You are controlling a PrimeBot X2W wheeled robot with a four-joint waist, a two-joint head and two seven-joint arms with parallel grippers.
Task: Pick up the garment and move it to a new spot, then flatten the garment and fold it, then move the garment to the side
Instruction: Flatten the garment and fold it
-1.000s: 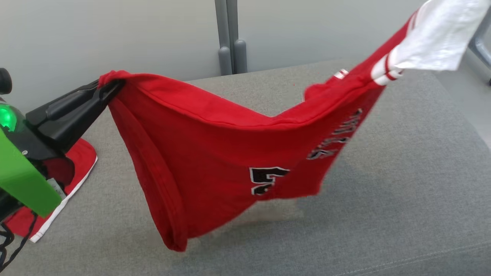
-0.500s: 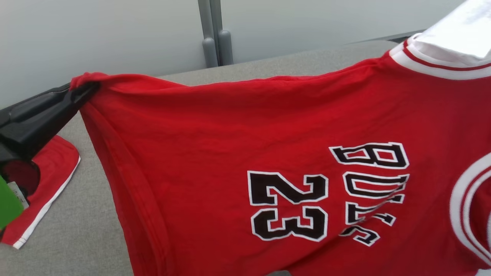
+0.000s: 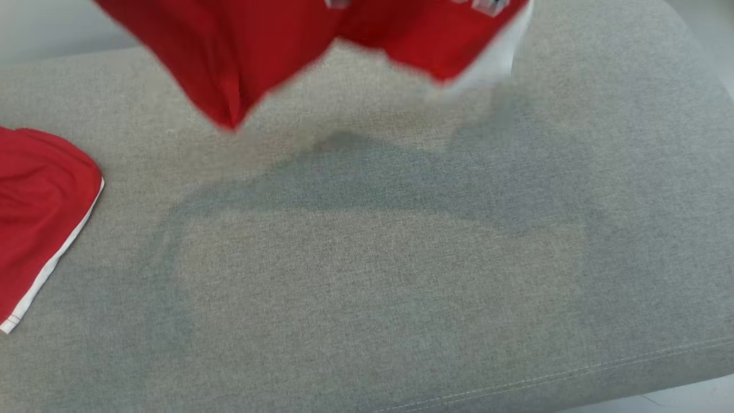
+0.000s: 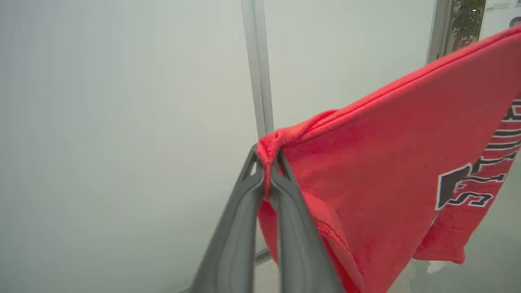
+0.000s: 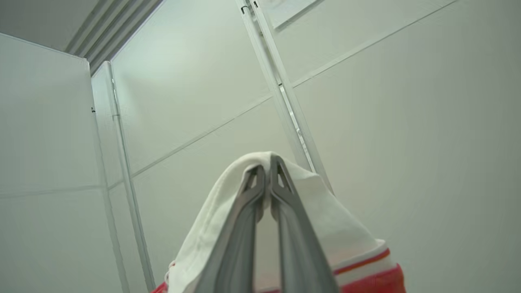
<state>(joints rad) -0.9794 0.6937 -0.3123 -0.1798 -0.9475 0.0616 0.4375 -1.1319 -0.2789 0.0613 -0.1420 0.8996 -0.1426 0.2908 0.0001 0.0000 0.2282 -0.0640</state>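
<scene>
The jersey (image 3: 258, 51) is hanging in the air above the cushion (image 3: 401, 275). Its lower folds are dangling over the cushion's far half and casting a broad shadow on the grey fabric. The left gripper (image 4: 267, 156) is clamping a bunched red corner, jaws pressed tight on the cloth. The right gripper (image 5: 268, 167) is pinching the white sleeve (image 5: 203, 228) just past its red-striped trim, jaws likewise closed on it. Between the two grips the top edge is running fairly taut, while the body with its black lettering (image 4: 460, 187) is sagging below. Another red garment (image 3: 40, 201) is lying on the cushion's left end, well apart from the hanging one.

The jersey is looking light, soft and limp, with no stiffness of its own. It is likely to swing and fold onto itself as it comes down. The knit seems grippy rather than slick, so small pinches are probably enough. Holding it at two opposite ends suits spreading. The sensible way down is to lay the trailing edge on the cushion's bare middle first, then draw the cloth out flat. The thin sleeve may be stretching under the pull, and a stray fold could land crumpled.
</scene>
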